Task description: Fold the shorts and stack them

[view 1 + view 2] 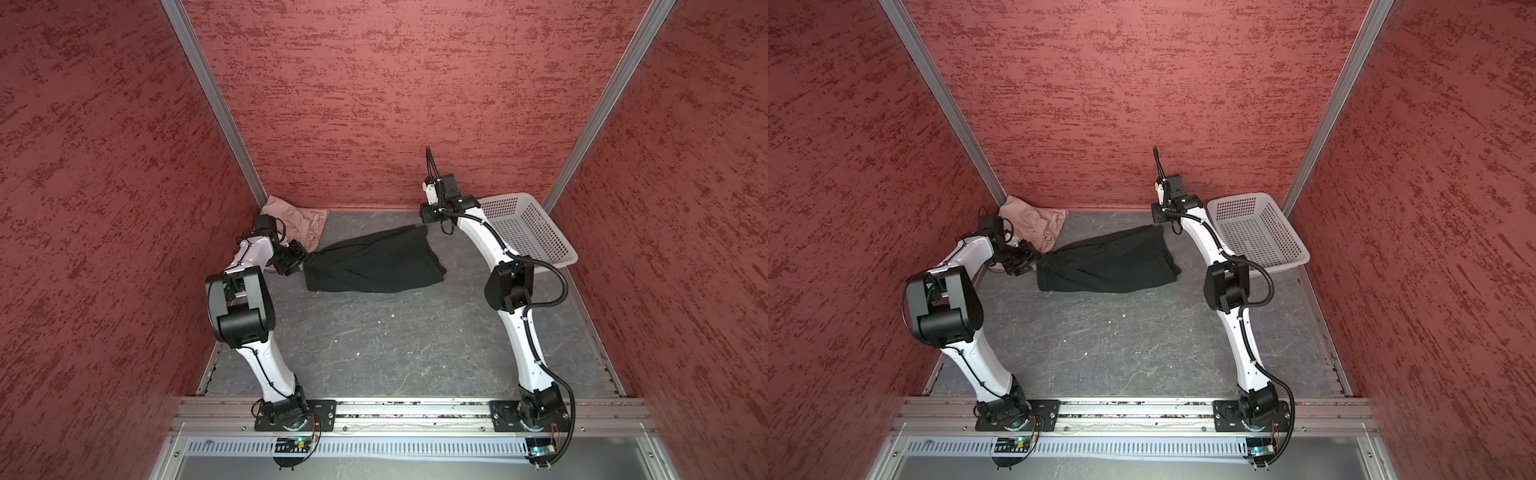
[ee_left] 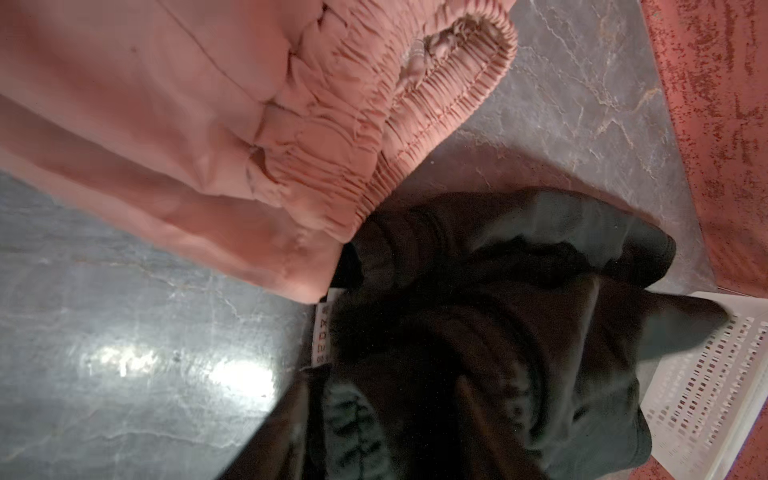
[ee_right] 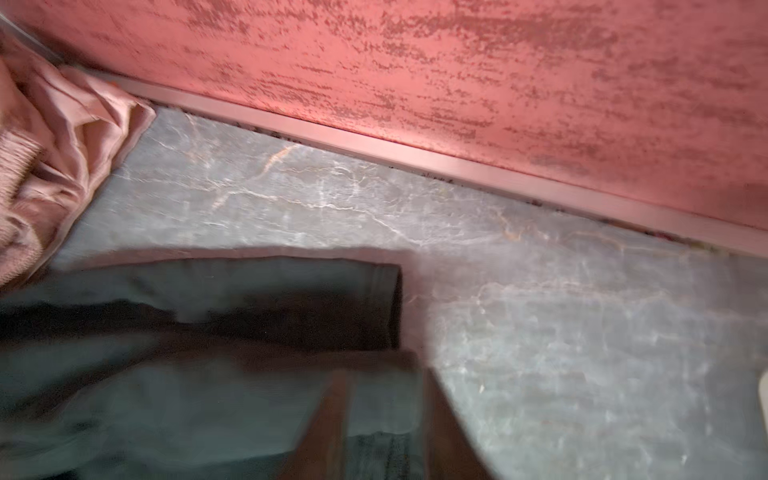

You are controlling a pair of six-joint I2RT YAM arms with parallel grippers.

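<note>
— Where do we find the black shorts (image 1: 374,266)?

— We see them lying flat on the grey table (image 1: 395,340), spread between our two grippers. Their gathered waistband end lies right at the left gripper (image 1: 291,259). The far leg corner lies under the right gripper (image 1: 428,216).

— And the pink shorts (image 1: 295,220)?

— They are crumpled in the corner just beyond the left gripper. In the left wrist view their waistband touches the black pair, next to a white care label (image 2: 323,336).

— What can we say of the left gripper's jaws?

— Its fingers (image 2: 270,440) look parted, with black cloth bunched between them. That part of the picture is dark, so we cannot tell whether it has hold of the cloth.

— And the right one?

— In the right wrist view we see its two fingers apart, with the black leg lying flat below the gap. Nothing is clamped, and the gripper hangs well above the cloth.

— Anything else close by?

— The white perforated basket (image 1: 523,232) stands just beside the right gripper, on the side away from the left one. It is apart from both pairs.
</note>
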